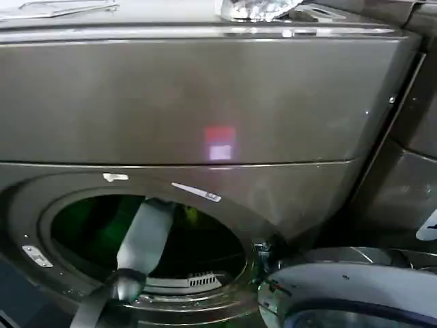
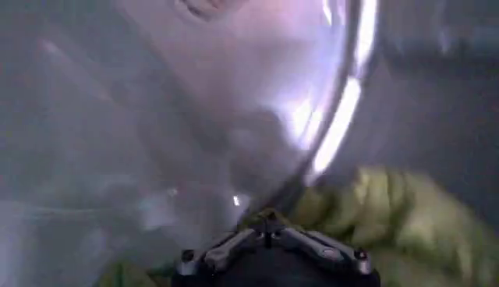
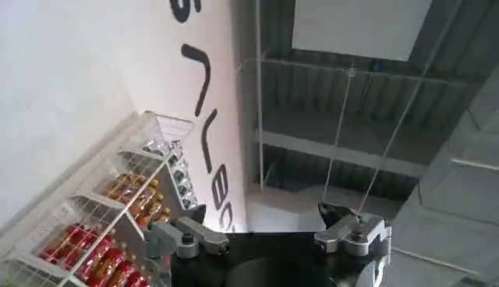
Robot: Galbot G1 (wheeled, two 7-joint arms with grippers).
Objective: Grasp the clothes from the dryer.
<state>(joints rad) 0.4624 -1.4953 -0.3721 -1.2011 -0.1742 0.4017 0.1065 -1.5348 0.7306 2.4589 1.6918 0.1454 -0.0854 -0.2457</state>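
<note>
We're parked right up against the dryer (image 1: 205, 102), the big bronze-grey front loader w/ a small red light and a pale sticker on its front panel, and our left arm (image 1: 140, 249) goes straight in through the round drum mouth (image 1: 147, 239), low and left in the head view. The door (image 1: 348, 290) is swung open to the right, its white rim sitting near us at the lower right. In the left wrist view, the left gripper (image 2: 269, 226) is inside the drum, fingers (image 2: 226, 248) pulled together to a point right at the edge of the clothes (image 2: 398, 226), a yellow-green crumpled bundle lying on the drum floor (folds are visible, but it's blurry in there). Looks clenched, but whether any fabric is actually pinched between the tips, we can't tell. A bright curved strip of the drum rim (image 2: 339, 125) arcs above the bundle. From the head cam the inside just reads as a green glow, w/ a bit of yellow-green behind the arm. Right gripper (image 3: 269, 226) is nowhere near the action: it's tilted up at the ceiling w/ its fingers spread wide, holding nothing, next to a wire rack of bottles (image 3: 117, 218) and a white wall w/ black lettering (image 3: 207, 117).
</note>
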